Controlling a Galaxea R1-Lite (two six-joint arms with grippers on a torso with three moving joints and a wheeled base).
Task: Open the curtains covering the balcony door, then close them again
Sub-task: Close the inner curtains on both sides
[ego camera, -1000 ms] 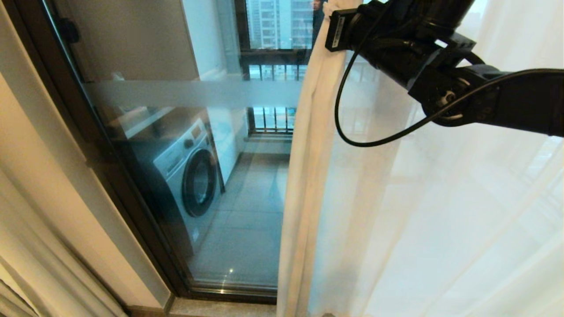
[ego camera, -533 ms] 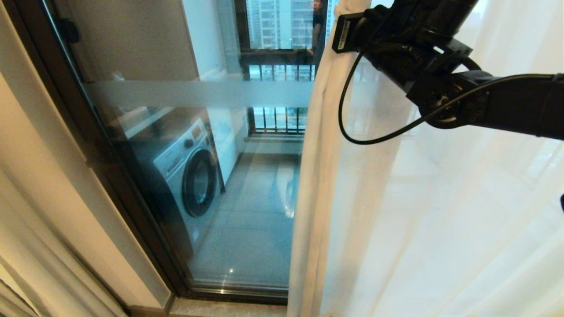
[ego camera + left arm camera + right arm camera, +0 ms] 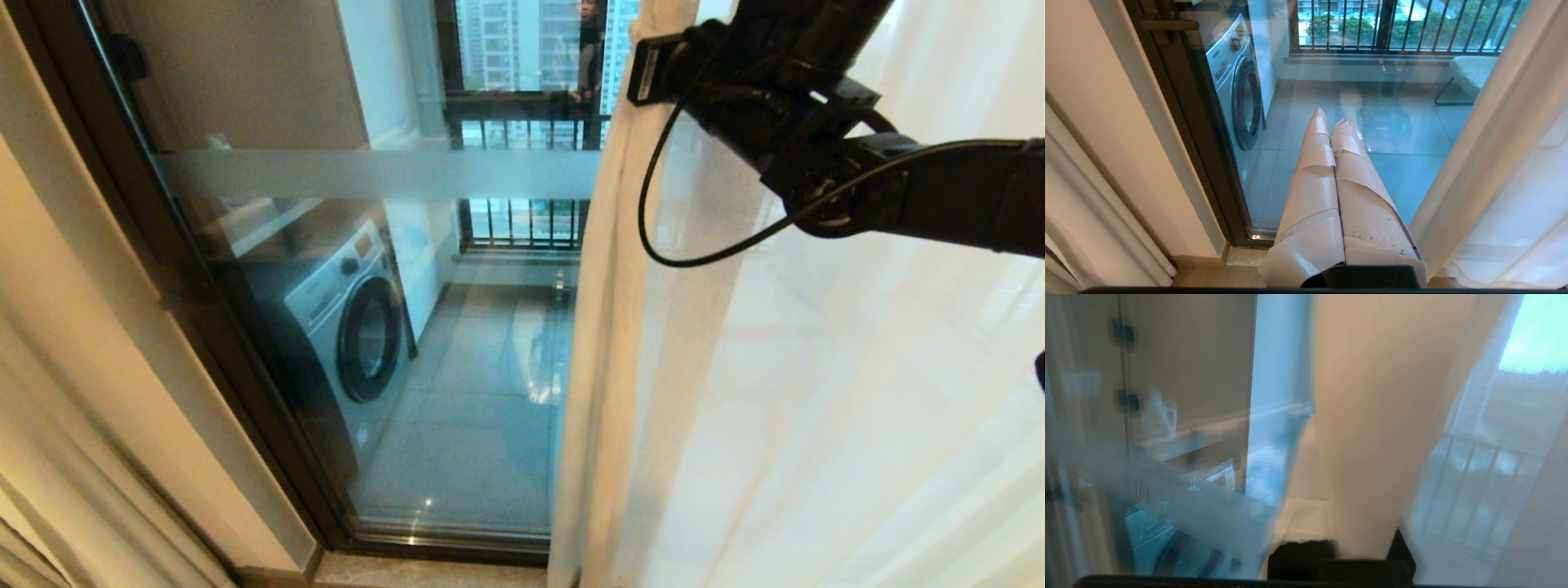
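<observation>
The right gripper [image 3: 1353, 549] sits high up, at about one o'clock in the head view, at the end of a black arm that reaches in from three o'clock. It is right at the leading edge of the curtain [image 3: 604, 327]. In the right wrist view the cream cloth fills the space straight ahead of it. That view is blurred, so I cannot tell whether it is clamped on the cloth or letting go.

The curtain edge is a long, narrow fold of cream fabric. Its long axis is vertical, running from twelve o'clock down to six o'clock, just right of the middle of the head view. Thin white sheer fabric [image 3: 816, 408] hangs from that fold out to three o'clock.

From the fold towards nine o'clock the glass balcony door [image 3: 367, 343] is bare, with its dark frame and a frosted stripe across it. A washing machine [image 3: 351, 318] and a barred railing [image 3: 522, 131] show through the glass. More cream cloth [image 3: 49, 425] hangs at the far edge, near eight o'clock.

The left gripper [image 3: 1329, 116] is closed tight on nothing. It is parked low and points at the foot of the door, well away from the curtain edge.

The right arm is much the nearer to the cloth, so the next move is probably its job. That move would run level, across the fold's long axis. Towards three o'clock would bare more glass, and towards nine o'clock would cover it.
</observation>
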